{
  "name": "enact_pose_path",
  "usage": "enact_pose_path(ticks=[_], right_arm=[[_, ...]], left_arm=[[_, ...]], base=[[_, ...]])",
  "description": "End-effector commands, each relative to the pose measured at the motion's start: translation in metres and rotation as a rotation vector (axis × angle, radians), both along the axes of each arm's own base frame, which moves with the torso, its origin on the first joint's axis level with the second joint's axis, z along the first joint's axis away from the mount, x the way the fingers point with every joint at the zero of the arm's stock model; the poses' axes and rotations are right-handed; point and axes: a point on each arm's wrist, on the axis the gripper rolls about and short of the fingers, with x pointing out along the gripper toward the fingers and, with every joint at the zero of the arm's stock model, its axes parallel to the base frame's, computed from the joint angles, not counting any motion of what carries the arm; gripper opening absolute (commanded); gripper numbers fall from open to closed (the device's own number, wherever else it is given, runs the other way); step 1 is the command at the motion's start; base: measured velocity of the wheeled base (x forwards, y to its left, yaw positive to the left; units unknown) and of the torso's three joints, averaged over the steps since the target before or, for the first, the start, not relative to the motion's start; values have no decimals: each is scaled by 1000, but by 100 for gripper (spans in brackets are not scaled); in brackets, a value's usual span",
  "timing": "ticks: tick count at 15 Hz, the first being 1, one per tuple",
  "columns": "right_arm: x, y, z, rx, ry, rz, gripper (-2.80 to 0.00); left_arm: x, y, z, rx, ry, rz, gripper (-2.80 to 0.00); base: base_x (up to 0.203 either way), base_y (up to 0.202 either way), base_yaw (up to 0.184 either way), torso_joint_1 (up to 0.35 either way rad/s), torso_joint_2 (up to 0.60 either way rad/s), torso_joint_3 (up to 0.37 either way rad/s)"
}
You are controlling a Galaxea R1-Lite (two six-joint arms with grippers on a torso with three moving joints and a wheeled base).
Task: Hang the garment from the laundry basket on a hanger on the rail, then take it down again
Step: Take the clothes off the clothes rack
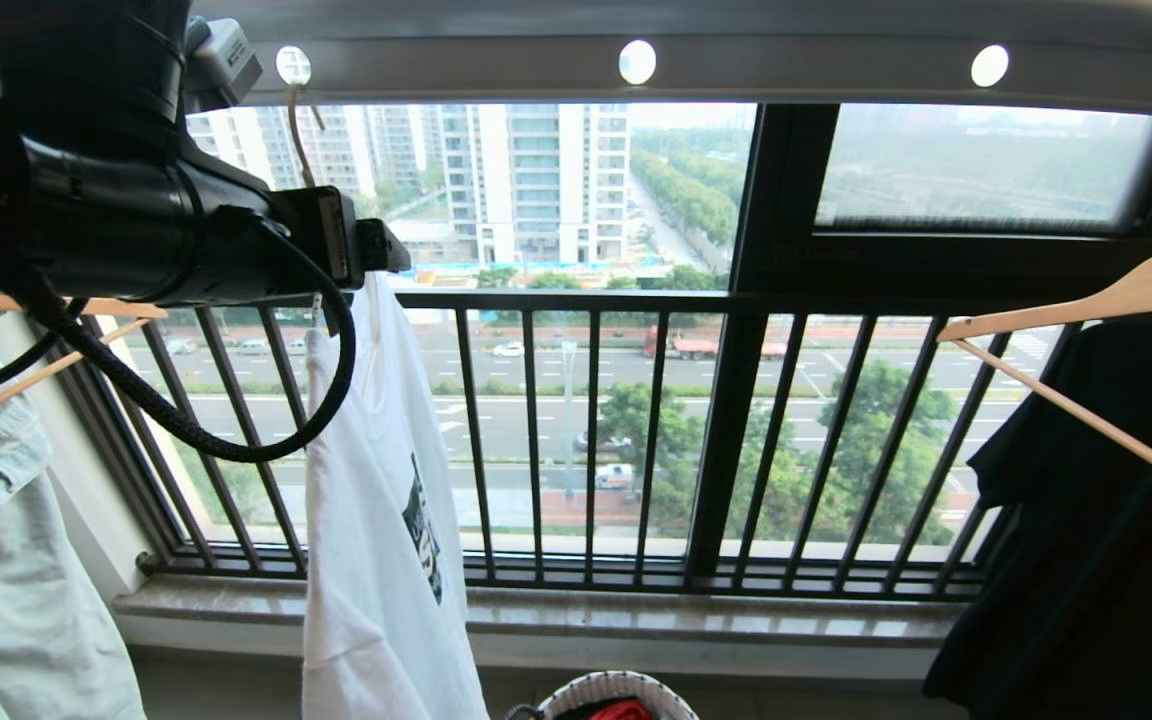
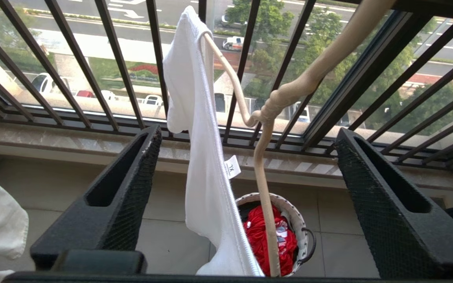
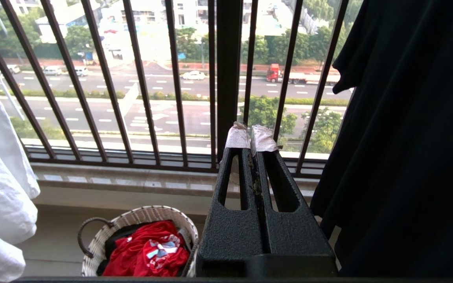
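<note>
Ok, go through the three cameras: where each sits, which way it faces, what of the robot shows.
Head view: high under the rail, facing the window railing; the left arm fills the upper left.
Left wrist view: behind the open left tool, looking down past the hanger and T-shirt.
Right wrist view: behind the shut right tool, facing the railing beside the black garment.
All three share the laundry basket.

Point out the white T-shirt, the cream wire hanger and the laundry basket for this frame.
white T-shirt [image 1: 376, 500], head view, on the hanging body beside the chest print.
wire hanger [image 2: 264, 177], left wrist view, on the cream wire below the twisted neck.
laundry basket [image 3: 140, 216], right wrist view, on the woven rim.
</note>
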Motion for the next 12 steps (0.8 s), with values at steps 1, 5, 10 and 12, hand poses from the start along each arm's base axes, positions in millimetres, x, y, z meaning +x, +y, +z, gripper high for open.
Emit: enact_pose_path(ticks=[1,5,10,12], right_arm=[[0,0,0,0,1,0,-280],[0,0,0,0,1,0,-280],[0,0,0,0,3,0,-280],[0,0,0,0,1,0,-280]], left_arm=[[2,-1,1,-10,-17,6,-280],[0,0,1,6,-21,-2,-280],[-2,2,3,2,-28,1,-280],[-8,6,7,-7,-41,3,-280]], base=[[0,0,0,0,0,0],[0,0,0,0,0,0],[0,0,0,0,0,0],[0,0,0,0,0,0]])
